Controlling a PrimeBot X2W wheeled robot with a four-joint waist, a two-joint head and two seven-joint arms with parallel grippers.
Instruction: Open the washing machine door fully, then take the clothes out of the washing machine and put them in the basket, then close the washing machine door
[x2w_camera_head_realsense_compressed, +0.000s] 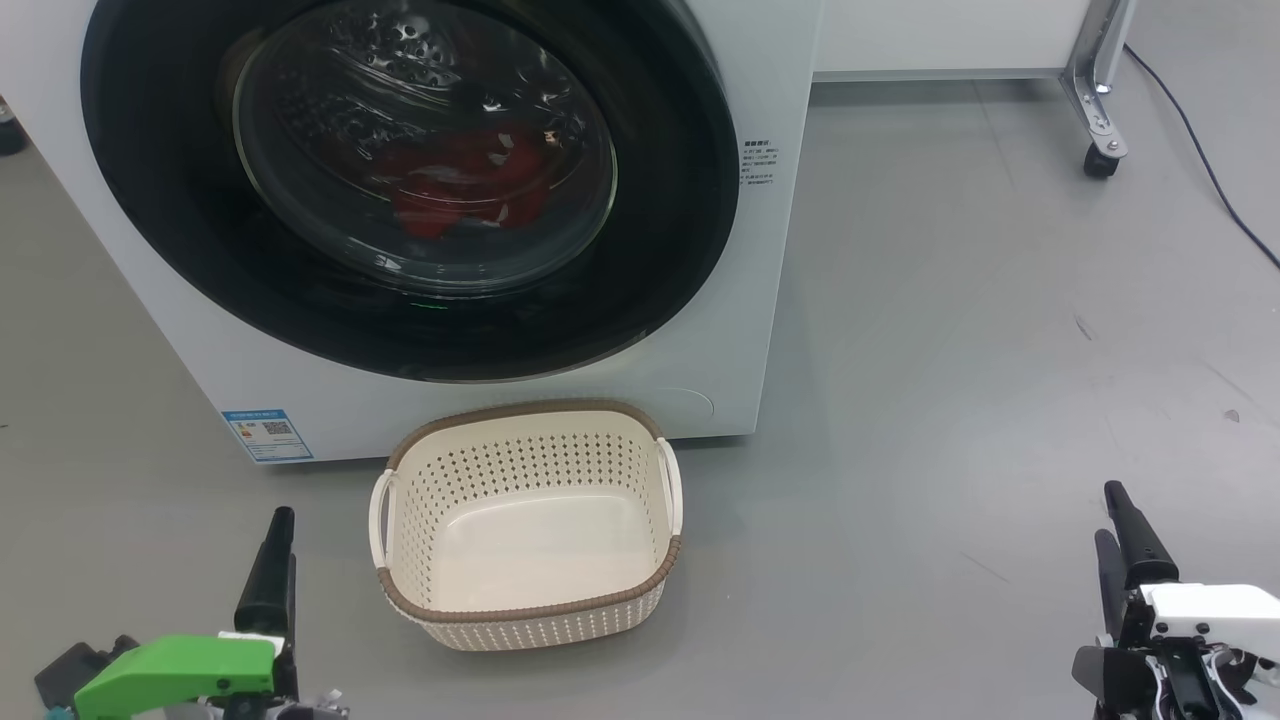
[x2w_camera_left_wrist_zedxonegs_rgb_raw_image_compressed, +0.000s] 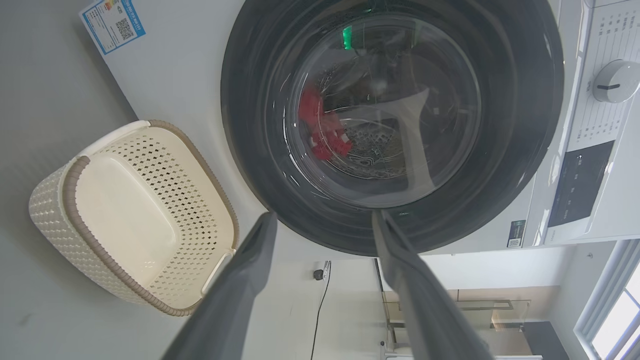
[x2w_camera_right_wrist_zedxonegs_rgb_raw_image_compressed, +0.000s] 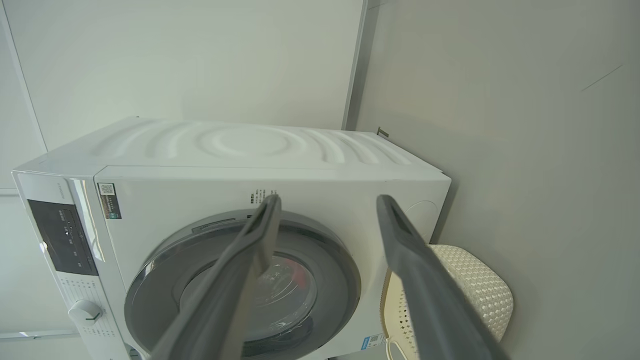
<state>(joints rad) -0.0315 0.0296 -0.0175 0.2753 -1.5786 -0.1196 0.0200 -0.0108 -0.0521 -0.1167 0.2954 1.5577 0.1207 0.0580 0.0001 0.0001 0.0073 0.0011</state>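
washing machine (x2w_camera_head_realsense_compressed: 765, 300) as anchor, nothing of the task done yet

Risks:
- washing machine door (x2w_camera_head_realsense_compressed: 660, 200) is shut flush in the machine front; it's glossy, so fingers could skid off its rim, or it could swing only partway
- basket (x2w_camera_head_realsense_compressed: 530, 625) is on the floor right in front of the machine, just below the door; it's empty and looks light, so a reaching arm could knock or tip it
- clothes (x2w_camera_head_realsense_compressed: 465, 185) are red, inside the machine behind the door glass; limp fabric could snag at the opening or drop short of the basket
- left gripper (x2w_camera_left_wrist_zedxonegs_rgb_raw_image_compressed: 324, 215) and right gripper (x2w_camera_right_wrist_zedxonegs_rgb_raw_image_compressed: 329, 197) are both spread wide, holding nothing, well back from the machine front

Hard to see:
- machine top and left side cut off in head view
- door handle, hinge and latch not made out
- garment count unclear through reflections
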